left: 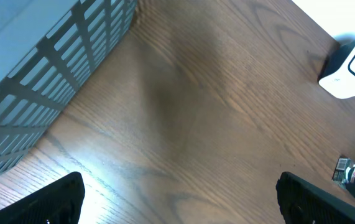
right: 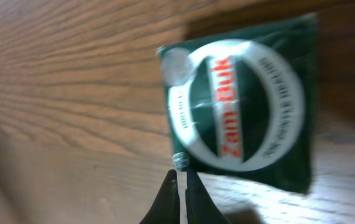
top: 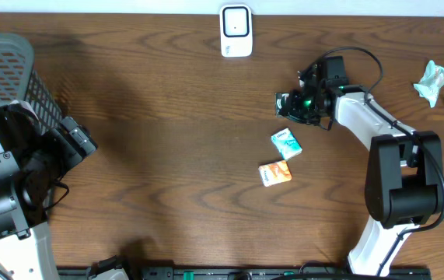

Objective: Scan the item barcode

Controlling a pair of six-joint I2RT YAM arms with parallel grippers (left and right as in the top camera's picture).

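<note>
My right jaws are clenched tight, the two tips pressed together with nothing between them. They point at the near edge of the green Zam-Buk pack (right: 245, 106), which lies flat on the wooden counter (right: 71, 81) with its white oval and red lettering facing up. The tips end right at the pack's rim; I cannot tell whether they touch it. The view from that wrist is blurred, so the small print is beyond me.

From overhead, my right arm (top: 361, 117) stretches across the right half of the counter, and the pack shows only as a green patch under the wrist. The white scanner (top: 235, 31) stands at the far edge, to the left of the pack and well apart from it. A teal box (top: 286, 143) and an orange box (top: 274, 173) lie just beside each other, near the pack on the side closer to me. Crumpled wrappers (top: 433, 82) sit by the right edge.

My left jaws are released, spread as wide as they go and grasping nothing. They hang over bare wood next to the grey basket (left: 53, 56), with my left arm (top: 19, 171) drawn back at the left side.
</note>
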